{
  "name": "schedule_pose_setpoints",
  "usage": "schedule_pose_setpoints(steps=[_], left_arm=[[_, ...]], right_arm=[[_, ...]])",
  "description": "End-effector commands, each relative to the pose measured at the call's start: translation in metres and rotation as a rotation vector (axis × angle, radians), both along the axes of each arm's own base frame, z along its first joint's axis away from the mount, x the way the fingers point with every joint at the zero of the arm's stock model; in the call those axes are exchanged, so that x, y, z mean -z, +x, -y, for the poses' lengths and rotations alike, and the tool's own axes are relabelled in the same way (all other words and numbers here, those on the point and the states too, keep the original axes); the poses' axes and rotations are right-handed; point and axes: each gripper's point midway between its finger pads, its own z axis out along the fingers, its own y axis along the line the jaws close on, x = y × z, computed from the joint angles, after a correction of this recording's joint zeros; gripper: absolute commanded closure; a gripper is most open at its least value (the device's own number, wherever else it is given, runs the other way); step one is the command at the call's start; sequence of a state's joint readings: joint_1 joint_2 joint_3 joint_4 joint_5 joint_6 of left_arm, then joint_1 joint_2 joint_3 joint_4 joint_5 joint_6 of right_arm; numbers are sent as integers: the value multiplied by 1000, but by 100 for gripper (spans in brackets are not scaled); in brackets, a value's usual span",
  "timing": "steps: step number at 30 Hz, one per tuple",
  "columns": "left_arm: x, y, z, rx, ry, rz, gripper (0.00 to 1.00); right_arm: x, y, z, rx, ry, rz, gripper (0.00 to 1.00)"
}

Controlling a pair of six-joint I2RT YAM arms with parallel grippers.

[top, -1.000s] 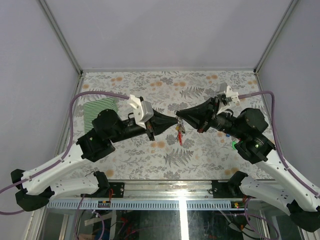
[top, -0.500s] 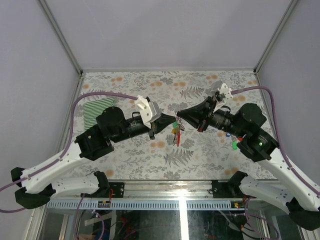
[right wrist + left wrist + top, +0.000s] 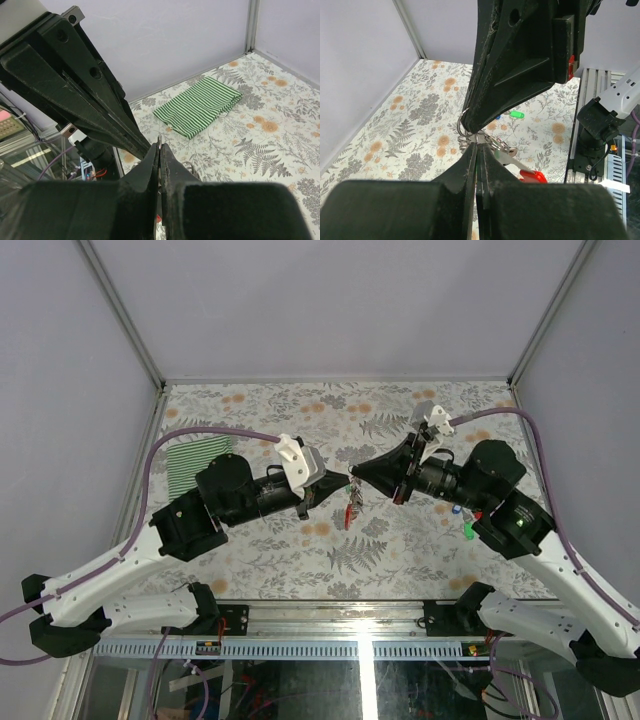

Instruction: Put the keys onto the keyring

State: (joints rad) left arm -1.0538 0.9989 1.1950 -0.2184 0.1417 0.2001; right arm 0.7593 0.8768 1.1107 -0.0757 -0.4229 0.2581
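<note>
We have both tools meeting nose to nose above the middle of the worktop (image 3: 300, 410). The left tool (image 3: 478, 150) and right tool (image 3: 159, 146) are each clenched on the wire coils of the keyring (image 3: 510, 161), which hangs clear of the surface with its red end lowest. We judge the two opposed pinches are meant to pry a coil apart for a key. A green key (image 3: 467, 531) lies beside the right arm, well apart from the ring. The striped cloth (image 3: 198, 462) sits at the left edge, and open room lies ahead, away from the walls.

Striped cloth (image 3: 196, 461) on floral table (image 3: 300, 410)
</note>
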Motion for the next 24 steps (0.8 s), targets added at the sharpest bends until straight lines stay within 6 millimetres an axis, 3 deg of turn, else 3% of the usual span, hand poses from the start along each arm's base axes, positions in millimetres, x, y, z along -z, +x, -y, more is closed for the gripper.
schedule_pose_setpoints(steps=[1, 24], left_arm=[[-34, -3, -5, -3, -76, 63, 100], [-32, 3, -17, -64, -68, 70, 100]], right_arm=[[-22, -8, -5, -59, 18, 49, 100], [-13, -7, -1, -44, -39, 49, 100]])
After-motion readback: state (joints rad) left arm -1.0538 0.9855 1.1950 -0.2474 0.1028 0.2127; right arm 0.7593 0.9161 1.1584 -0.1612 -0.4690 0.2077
